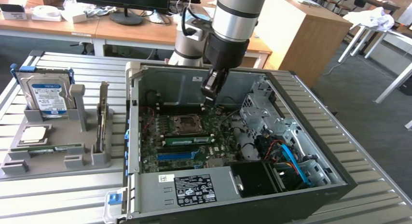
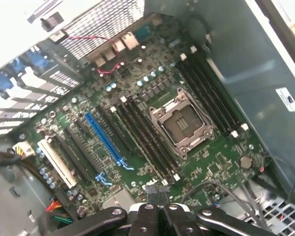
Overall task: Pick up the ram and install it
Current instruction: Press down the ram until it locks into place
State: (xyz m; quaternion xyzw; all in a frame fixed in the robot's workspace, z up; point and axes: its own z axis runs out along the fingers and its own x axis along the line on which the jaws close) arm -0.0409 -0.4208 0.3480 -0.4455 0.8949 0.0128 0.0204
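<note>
The exterior view is looking down from above onto the open computer case (image 1: 257, 137); the wrist view is hovering close over its motherboard (image 2: 137, 132), seen in both views.

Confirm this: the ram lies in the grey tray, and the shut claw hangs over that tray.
One thing is wrong: the claw hangs over the open case, not the tray, as the exterior view shows. The ram does lie in the tray, and the claw is shut.

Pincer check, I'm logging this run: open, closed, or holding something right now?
Pincer: closed, with nothing seen between its fingers, poised over the green motherboard inside the open computer case.
</note>
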